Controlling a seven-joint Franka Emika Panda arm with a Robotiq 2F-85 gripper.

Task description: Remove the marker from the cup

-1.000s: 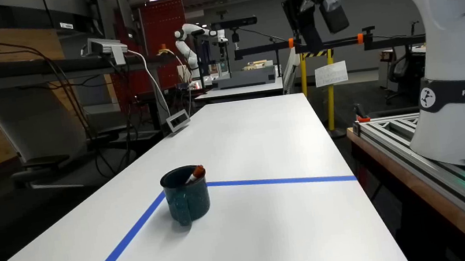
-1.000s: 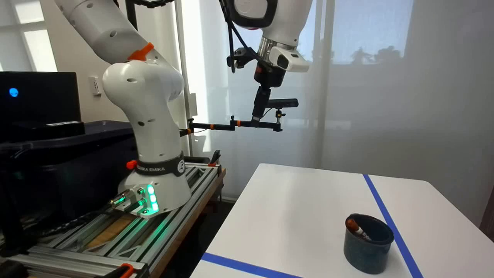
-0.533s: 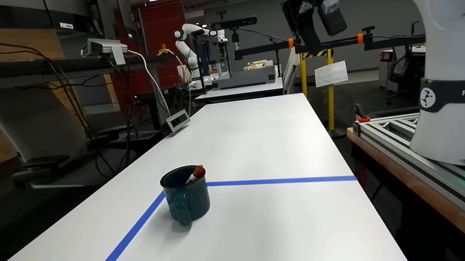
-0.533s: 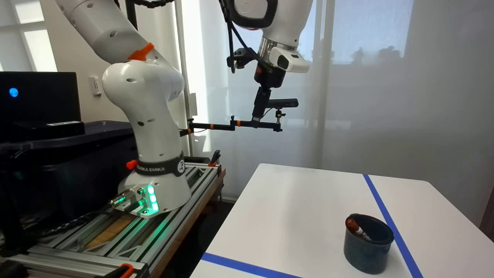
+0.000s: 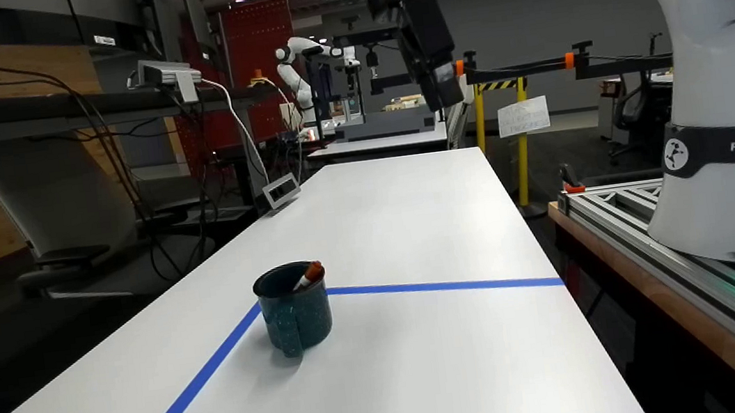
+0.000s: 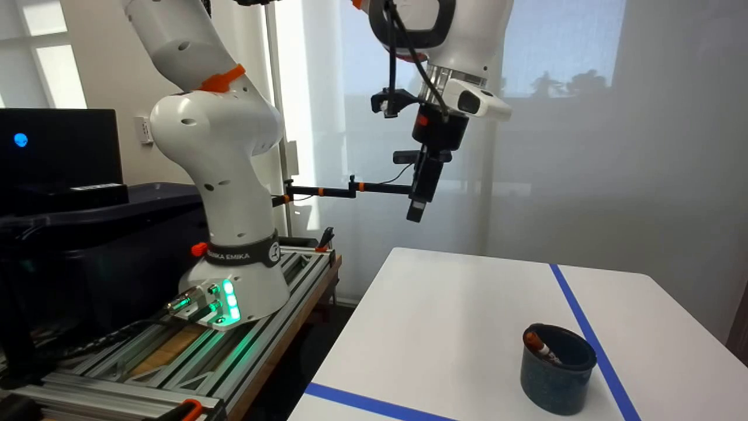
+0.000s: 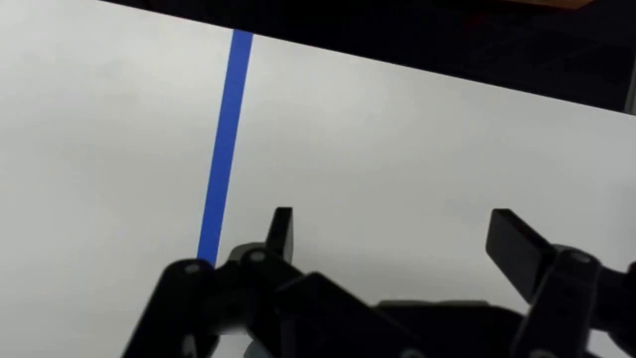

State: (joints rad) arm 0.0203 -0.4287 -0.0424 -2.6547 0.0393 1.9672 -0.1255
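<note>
The white table [image 5: 445,379] bears one cup [image 5: 311,320] holding one marker [image 5: 309,275], one pincer [image 7: 391,211] above, two fingers [image 7: 516,248] spread.

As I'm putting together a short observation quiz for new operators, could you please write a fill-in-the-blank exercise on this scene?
1. The marker leans ____ the cup, not outside it.
2. At the cup's rim, the marker's reddish end points ____, not down.
3. The hand is ____ rather than shut.
4. The tape on the white table is ____ in colour.

Missing words: inside; up; open; blue.
</note>
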